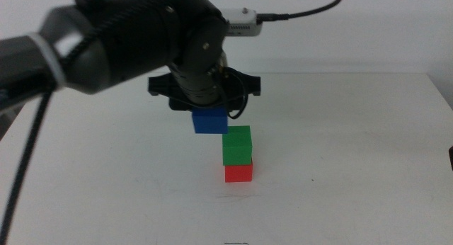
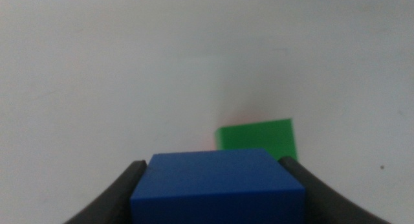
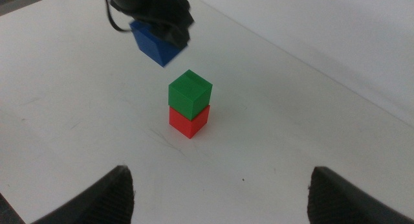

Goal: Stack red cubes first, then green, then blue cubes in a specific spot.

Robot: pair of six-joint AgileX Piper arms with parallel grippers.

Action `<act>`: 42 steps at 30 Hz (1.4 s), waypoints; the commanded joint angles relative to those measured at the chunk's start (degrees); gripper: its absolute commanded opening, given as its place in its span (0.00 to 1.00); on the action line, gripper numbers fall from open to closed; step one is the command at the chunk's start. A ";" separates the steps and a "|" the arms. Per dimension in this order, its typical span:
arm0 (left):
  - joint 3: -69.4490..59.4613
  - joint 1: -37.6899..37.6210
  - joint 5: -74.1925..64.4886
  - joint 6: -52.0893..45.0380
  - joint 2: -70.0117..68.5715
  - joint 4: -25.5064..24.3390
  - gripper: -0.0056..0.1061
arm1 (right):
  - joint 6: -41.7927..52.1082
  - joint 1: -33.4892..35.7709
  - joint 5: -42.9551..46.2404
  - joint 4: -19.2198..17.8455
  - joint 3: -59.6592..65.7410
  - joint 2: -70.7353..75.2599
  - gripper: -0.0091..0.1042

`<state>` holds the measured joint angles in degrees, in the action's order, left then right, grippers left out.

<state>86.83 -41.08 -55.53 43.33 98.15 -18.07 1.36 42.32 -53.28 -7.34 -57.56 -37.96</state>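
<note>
Above the green cube (image 1: 237,146) and red cube (image 1: 238,172), the left gripper (image 1: 209,119) holds the blue cube (image 1: 209,121).

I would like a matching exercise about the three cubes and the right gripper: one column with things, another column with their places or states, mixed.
Things:
1. red cube
2. green cube
3. blue cube
4. right gripper

Places or states:
A. held in the air by the left gripper
B. open, waiting away from the stack
C. lowest, on the white table
D. resting on the red cube

Pairs: 1-C, 2-D, 3-A, 4-B
</note>
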 commanded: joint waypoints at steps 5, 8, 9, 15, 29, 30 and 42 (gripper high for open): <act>2.28 -0.50 6.53 3.06 0.50 2.20 0.04 | 0.52 -0.38 4.01 -0.92 -1.28 -0.13 0.78; 2.46 -1.08 7.12 3.18 1.76 2.34 0.04 | 0.52 -0.38 4.01 -0.92 -1.28 -0.13 0.78; 2.46 -1.13 7.07 3.29 2.12 2.19 0.04 | 0.52 -0.38 4.01 -0.92 -1.28 -0.13 0.78; 2.59 -1.19 8.24 3.73 3.89 2.29 0.04 | 0.52 -0.38 4.01 -0.92 -1.28 -0.13 0.78; 2.59 -1.19 9.63 6.45 4.00 1.47 0.04 | 0.52 -0.32 4.01 -0.92 -1.28 -0.13 0.78; 2.59 -1.19 9.68 6.45 4.21 1.42 0.04 | 0.52 -0.32 4.01 -0.92 -1.28 -0.13 0.78; 2.59 -1.19 14.09 6.48 6.64 2.87 0.04 | 0.52 -0.32 4.01 -0.92 -1.28 -0.13 0.78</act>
<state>87.79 -42.02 -44.77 48.98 107.32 -15.25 1.36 42.32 -53.28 -7.34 -57.56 -37.96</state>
